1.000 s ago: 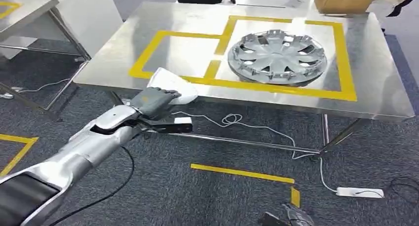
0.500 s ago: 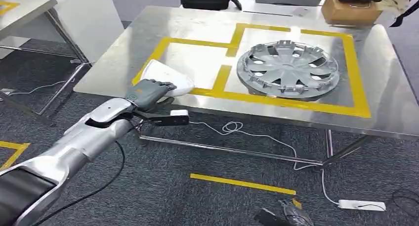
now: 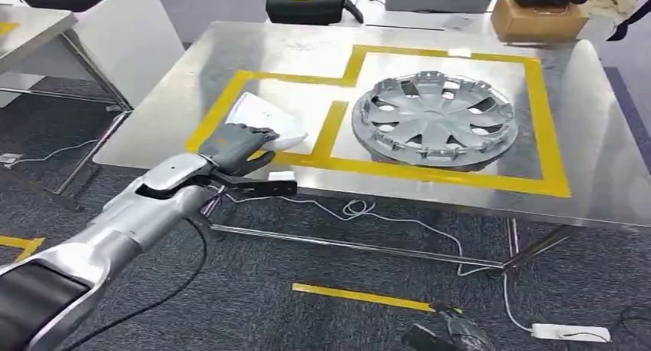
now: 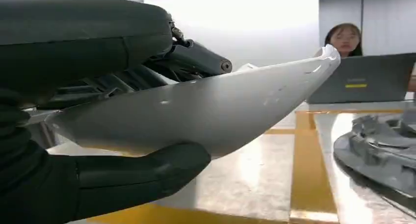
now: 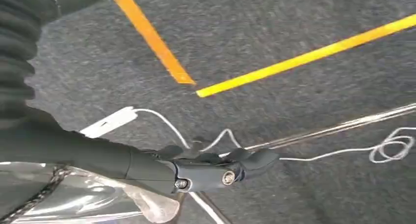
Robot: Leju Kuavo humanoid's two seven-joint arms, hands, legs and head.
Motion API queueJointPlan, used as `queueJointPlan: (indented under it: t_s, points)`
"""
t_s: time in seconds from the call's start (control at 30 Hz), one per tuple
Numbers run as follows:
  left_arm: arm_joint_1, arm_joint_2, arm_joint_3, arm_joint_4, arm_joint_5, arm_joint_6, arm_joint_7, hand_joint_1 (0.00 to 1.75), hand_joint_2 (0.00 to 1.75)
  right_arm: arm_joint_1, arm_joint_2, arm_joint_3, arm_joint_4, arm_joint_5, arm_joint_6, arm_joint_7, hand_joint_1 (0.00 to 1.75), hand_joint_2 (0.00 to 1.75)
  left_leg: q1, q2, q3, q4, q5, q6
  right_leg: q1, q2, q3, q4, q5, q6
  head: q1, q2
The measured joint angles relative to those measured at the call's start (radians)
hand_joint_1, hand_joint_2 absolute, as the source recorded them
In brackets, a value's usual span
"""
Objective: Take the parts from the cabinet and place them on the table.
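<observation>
Left hand (image 3: 234, 146) has carried the white part (image 3: 265, 120) further over the desk (image 3: 176, 97), fingers (image 4: 147, 172) grasping it. Right hand (image 5: 211, 167) hangs open and empty. Risk: part fouling the hubcap (image 3: 434, 118) at 3 o'clock.

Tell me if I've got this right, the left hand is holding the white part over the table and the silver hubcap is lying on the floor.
Not quite. The hubcap lies on the table, inside the yellow tape, as the head view shows. The left hand does hold the white part over the table.

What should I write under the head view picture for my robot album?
Robot's left hand holds a white curved part over the steel table's yellow-taped box, beside a silver wheel cover.
</observation>
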State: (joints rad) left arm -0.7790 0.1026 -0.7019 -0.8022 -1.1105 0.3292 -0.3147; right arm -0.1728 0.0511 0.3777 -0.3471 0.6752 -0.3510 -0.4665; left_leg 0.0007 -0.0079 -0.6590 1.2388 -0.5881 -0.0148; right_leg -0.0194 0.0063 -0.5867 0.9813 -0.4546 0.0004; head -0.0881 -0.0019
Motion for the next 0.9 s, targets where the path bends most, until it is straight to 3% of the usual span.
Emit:
queueJointPlan:
  t_s: [0.03, 0.07, 0.1, 0.2, 0.27, 0.3, 0.37, 0.4, 0.43, 0.53, 0.57, 0.6, 0.63, 0.7, 0.77, 0.8, 0.9]
  points:
    - [0.004, 0.0, 0.0, 0.0, 0.0, 0.0, 0.0, 1.75, 1.75, 0.003, 0.0, 0.0, 0.0, 0.0, 0.0, 0.0, 0.0, 1.75, 0.001, 0.0, -0.039, 0.055, -0.018, -0.001, 0.0, 0.001, 0.008, 0.0, -0.007, 0.0, 0.0, 0.0]
    - [0.007, 0.001, 0.0, 0.0, 0.0, 0.0, 0.001, 1.75, 1.75, 0.006, 0.0, 0.0, 0.0, 0.0, 0.0, 0.0, 0.0, 1.75, 0.002, 0.0, -0.059, 0.069, -0.012, -0.001, 0.0, 0.002, 0.02, 0.0, -0.014, 0.0, 0.001, 0.0]
    - [0.008, 0.003, 0.001, 0.0, 0.0, 0.0, 0.002, 1.75, 1.75, 0.006, 0.0, 0.0, 0.0, 0.0, 0.0, 0.0, 0.0, 1.75, 0.001, 0.0, -0.058, 0.04, 0.022, 0.003, 0.0, 0.003, 0.033, 0.0, -0.024, 0.001, 0.0, 0.0]
    - [0.004, 0.007, 0.01, 0.0, 0.001, 0.002, 0.003, 1.75, 1.75, 0.002, 0.002, 0.0, 0.0, 0.0, 0.0, 0.0, 0.0, 1.75, -0.003, 0.001, 0.015, -0.206, 0.205, 0.022, 0.001, 0.004, 0.071, -0.002, -0.049, 0.007, 0.001, 0.0]
    - [-0.004, 0.01, 0.01, 0.0, 0.002, 0.002, 0.004, 1.75, 1.75, -0.002, 0.002, 0.0, 0.0, 0.0, -0.001, -0.002, 0.0, 1.75, -0.012, 0.003, 0.029, -0.246, 0.151, 0.034, 0.004, 0.007, 0.074, -0.002, -0.059, 0.02, -0.001, 0.0]
    - [-0.004, 0.01, 0.011, 0.0, 0.003, 0.002, 0.006, 1.75, 1.75, -0.001, 0.003, 0.0, 0.0, 0.0, -0.001, -0.002, 0.0, 1.75, -0.013, 0.002, 0.035, -0.245, 0.176, 0.038, 0.005, 0.005, 0.077, -0.009, -0.06, 0.025, 0.0, 0.0]
    - [-0.005, 0.01, 0.015, 0.0, 0.006, 0.003, 0.008, 1.75, 1.75, 0.0, 0.005, 0.0, 0.0, -0.001, -0.002, -0.003, 0.0, 1.75, -0.009, -0.002, 0.049, -0.256, 0.18, 0.046, 0.005, 0.005, 0.084, 0.005, -0.05, 0.039, 0.0, 0.0]
    - [-0.006, 0.009, 0.017, 0.0, 0.008, 0.003, 0.008, 1.75, 1.75, 0.0, 0.005, -0.001, 0.0, -0.002, -0.002, -0.003, 0.0, 1.75, -0.005, 0.001, 0.059, -0.263, 0.18, 0.049, 0.004, 0.003, 0.07, 0.023, -0.062, 0.04, 0.0, 0.0]
    - [-0.011, 0.011, 0.021, 0.001, 0.009, 0.003, 0.009, 1.75, 1.75, -0.004, 0.005, -0.001, 0.0, -0.002, -0.003, -0.003, 0.0, 1.75, -0.004, 0.0, 0.063, -0.263, 0.176, 0.054, 0.005, 0.001, 0.041, 0.076, -0.075, 0.04, 0.006, 0.0]
    - [-0.009, 0.011, 0.026, 0.004, 0.009, 0.009, 0.008, 1.75, 1.75, 0.001, 0.006, -0.002, 0.0, -0.003, -0.003, -0.005, 0.0, 1.75, -0.007, -0.001, 0.066, -0.263, 0.166, 0.062, 0.004, 0.001, -0.107, 0.303, -0.162, 0.047, 0.008, 0.0]
    - [-0.003, 0.011, 0.027, 0.006, 0.009, 0.009, 0.008, 1.75, 1.75, 0.004, 0.006, -0.003, 0.0, -0.003, -0.003, -0.005, 0.0, 1.75, -0.008, -0.003, 0.071, -0.262, 0.16, 0.062, 0.004, 0.001, -0.14, 0.33, -0.164, 0.051, 0.006, 0.0]
    - [0.0, 0.012, 0.027, 0.009, 0.009, 0.009, 0.008, 1.75, 1.75, 0.005, 0.006, -0.003, 0.0, -0.003, -0.003, -0.005, 0.0, 1.75, -0.009, -0.004, 0.078, -0.262, 0.154, 0.061, 0.004, 0.001, -0.145, 0.307, -0.137, 0.051, 0.007, 0.0]
    - [0.001, 0.012, 0.028, 0.011, 0.009, 0.009, 0.008, 1.75, 1.75, 0.005, 0.006, -0.004, 0.0, -0.003, -0.003, -0.005, 0.0, 1.75, -0.009, -0.005, 0.086, -0.26, 0.147, 0.059, 0.005, 0.001, -0.13, 0.245, -0.087, 0.049, 0.006, 0.0]
    - [0.0, 0.011, 0.03, 0.012, 0.009, 0.009, 0.008, 1.75, 1.75, 0.005, 0.006, -0.005, 0.0, -0.003, -0.004, -0.005, 0.0, 1.75, -0.009, -0.004, 0.105, -0.256, 0.129, 0.053, 0.005, 0.0, -0.061, 0.05, 0.046, 0.039, 0.007, 0.0]
    - [-0.005, 0.011, 0.03, 0.014, 0.01, 0.01, 0.007, 1.75, 1.75, 0.001, 0.006, -0.005, 0.0, -0.003, -0.004, -0.007, 0.0, 1.75, -0.012, -0.005, 0.103, -0.252, 0.12, 0.043, 0.012, -0.001, -0.046, 0.007, -0.001, 0.027, 0.008, 0.0]
    - [-0.005, 0.011, 0.031, 0.015, 0.01, 0.01, 0.007, 1.75, 1.75, 0.003, 0.006, -0.005, 0.0, -0.003, -0.003, -0.006, 0.0, 1.75, -0.013, -0.006, 0.101, -0.254, 0.117, 0.037, 0.013, -0.001, -0.038, 0.011, 0.02, 0.019, 0.007, 0.0]
    - [-0.003, 0.013, 0.034, 0.016, 0.01, 0.011, 0.007, 1.75, 1.75, 0.005, 0.008, -0.005, 0.0, -0.003, -0.004, -0.008, 0.0, 1.75, -0.011, -0.004, 0.102, -0.235, 0.108, 0.023, 0.005, -0.001, -0.021, 0.006, 0.019, 0.006, 0.006, 0.0]
